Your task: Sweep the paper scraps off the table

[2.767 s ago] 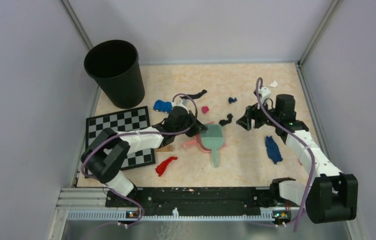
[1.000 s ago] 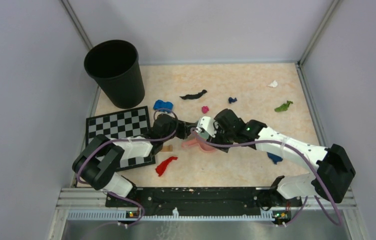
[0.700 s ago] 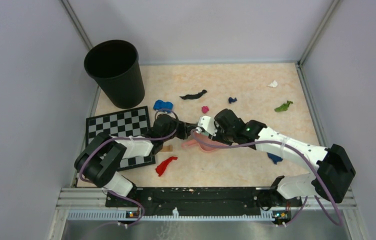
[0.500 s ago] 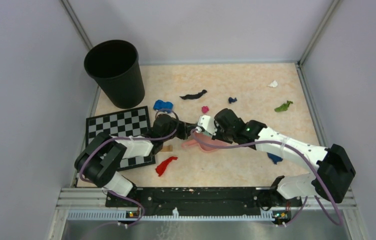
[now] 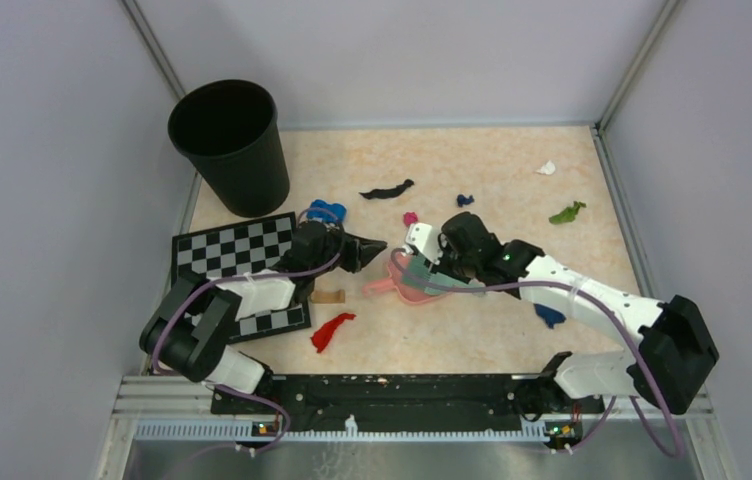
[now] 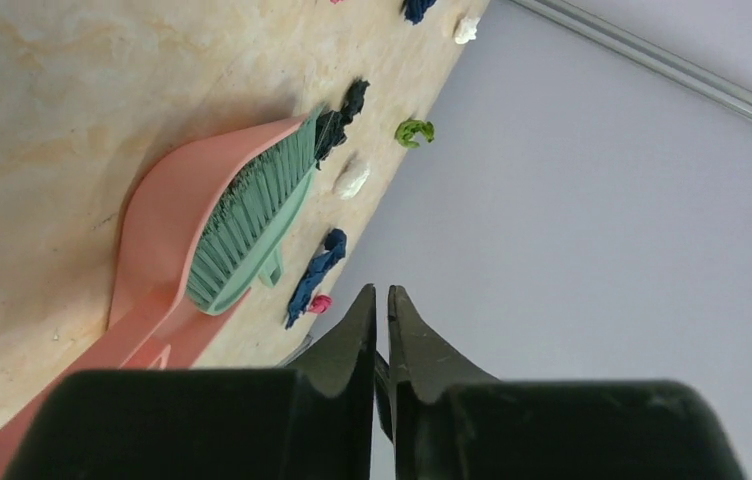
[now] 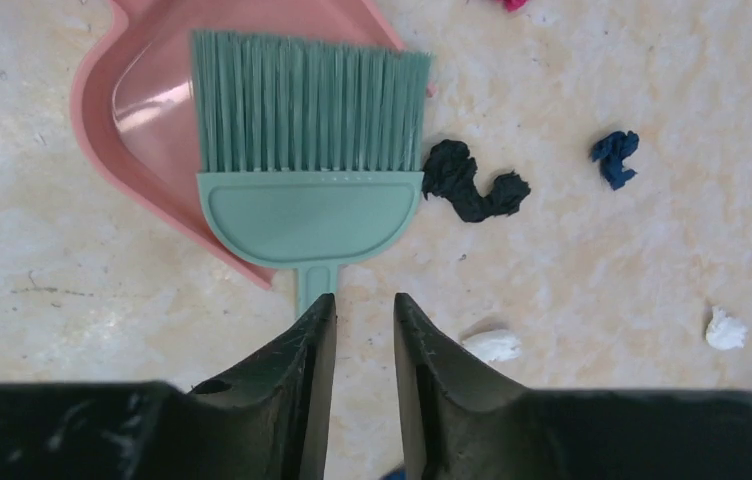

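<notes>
Since the left claw (image 6: 380, 292), shut and empty, has backed off leftward and the right claw (image 7: 363, 300) has narrowed at the handle of the green brush (image 7: 309, 190), grip uncertain, sweeping may begin; paper scraps (image 7: 472, 182) dot the surface (image 7: 602, 270).

Peach surface (image 5: 512, 170) w/ faint marbling. Black bin (image 5: 232, 140), b&w chequered board (image 5: 242, 248), pink dustpan (image 7: 142, 130), green brush (image 7: 307, 205), blue toy car (image 5: 327, 210). The paper scraps (image 5: 332, 330): red lower left, black, dk blue, magenta, white, one green at right.
</notes>
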`<act>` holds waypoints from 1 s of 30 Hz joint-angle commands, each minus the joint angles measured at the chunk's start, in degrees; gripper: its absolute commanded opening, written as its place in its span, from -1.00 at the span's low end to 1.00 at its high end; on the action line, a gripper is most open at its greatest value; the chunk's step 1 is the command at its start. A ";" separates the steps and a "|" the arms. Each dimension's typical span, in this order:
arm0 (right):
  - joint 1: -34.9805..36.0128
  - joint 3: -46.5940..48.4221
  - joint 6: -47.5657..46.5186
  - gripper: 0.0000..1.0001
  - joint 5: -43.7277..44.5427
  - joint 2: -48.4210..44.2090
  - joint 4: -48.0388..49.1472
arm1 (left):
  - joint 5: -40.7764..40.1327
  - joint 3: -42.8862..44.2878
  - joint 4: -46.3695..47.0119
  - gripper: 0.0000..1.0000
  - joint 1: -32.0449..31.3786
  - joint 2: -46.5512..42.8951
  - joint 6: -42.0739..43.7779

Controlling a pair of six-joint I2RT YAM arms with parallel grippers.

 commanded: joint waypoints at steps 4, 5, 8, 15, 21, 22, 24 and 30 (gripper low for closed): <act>-12.72 -3.25 0.83 -0.01 -19.81 -2.28 -1.42 | 3.17 8.94 -10.44 -0.23 0.83 -2.72 23.82; -15.36 -3.64 0.02 0.06 -23.30 -2.49 -1.89 | 4.08 10.77 -13.02 -0.13 0.74 -2.36 28.19; -19.37 -7.54 -2.50 0.14 -25.58 -4.15 0.75 | 6.42 13.95 -17.91 0.06 0.73 -1.54 38.77; -19.66 -16.23 -1.38 0.11 -20.85 -0.29 11.78 | 2.50 21.10 -28.39 0.30 -1.96 -2.04 66.71; -19.61 -15.77 -1.24 0.16 -19.18 3.19 13.35 | -2.75 24.56 -32.73 0.97 -4.45 -5.47 75.77; -19.63 -15.69 -1.23 0.16 -19.17 3.57 13.33 | -3.49 23.74 -32.12 0.97 -4.49 -6.58 76.18; -19.61 -15.27 -1.53 0.09 -19.43 4.58 12.78 | -5.75 21.35 -29.49 0.97 -4.53 -9.04 76.07; -19.62 -15.48 -2.25 -0.32 -20.53 7.49 11.50 | -19.57 17.68 -28.43 0.97 -4.45 -13.30 72.83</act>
